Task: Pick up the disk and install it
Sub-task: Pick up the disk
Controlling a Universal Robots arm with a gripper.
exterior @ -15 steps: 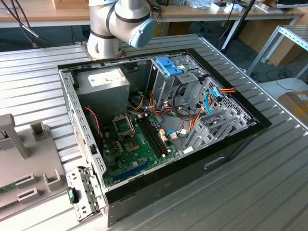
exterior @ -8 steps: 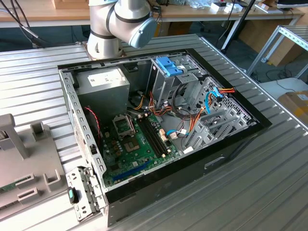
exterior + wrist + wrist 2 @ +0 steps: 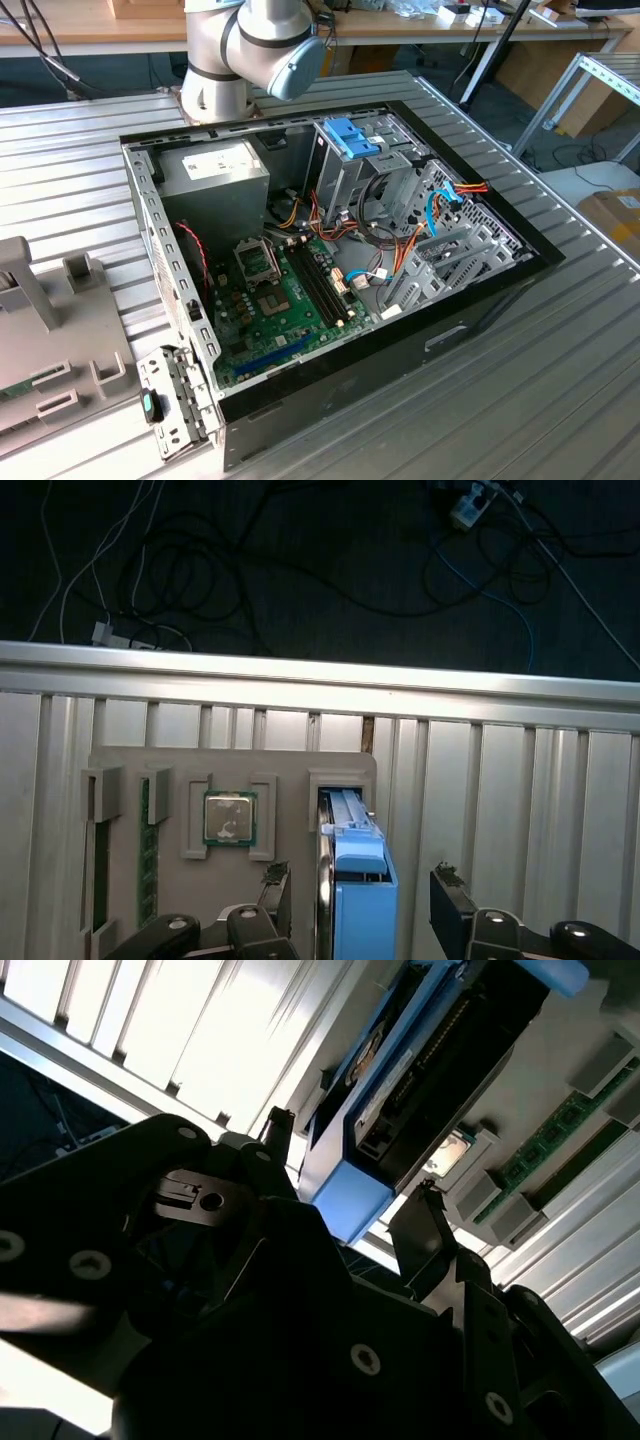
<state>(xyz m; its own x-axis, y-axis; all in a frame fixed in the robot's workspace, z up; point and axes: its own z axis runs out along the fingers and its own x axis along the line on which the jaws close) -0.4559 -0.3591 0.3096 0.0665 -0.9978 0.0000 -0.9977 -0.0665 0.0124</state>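
Note:
The disk (image 3: 362,905) stands on edge in a slot of a grey fixture tray (image 3: 290,765), its light-blue rail facing up. In the first wrist view my gripper (image 3: 359,872) is open, with one finger on each side of the disk and a small gap on both sides. In the second wrist view the same disk (image 3: 420,1070) shows its dark body and blue rail end, with the gripper (image 3: 350,1170) open and both dark fingertips (image 3: 424,1210) beside it, apart from it. The open computer case (image 3: 150,200) lies on the ribbed metal table.
The tray also holds a processor chip (image 3: 229,818) and a green memory stick (image 3: 146,850). In the exterior view the tray (image 3: 60,340) is on the exterior view's left of the case. Inside the case stands a metal drive cage with a blue latch (image 3: 352,138) among loose cables (image 3: 400,250).

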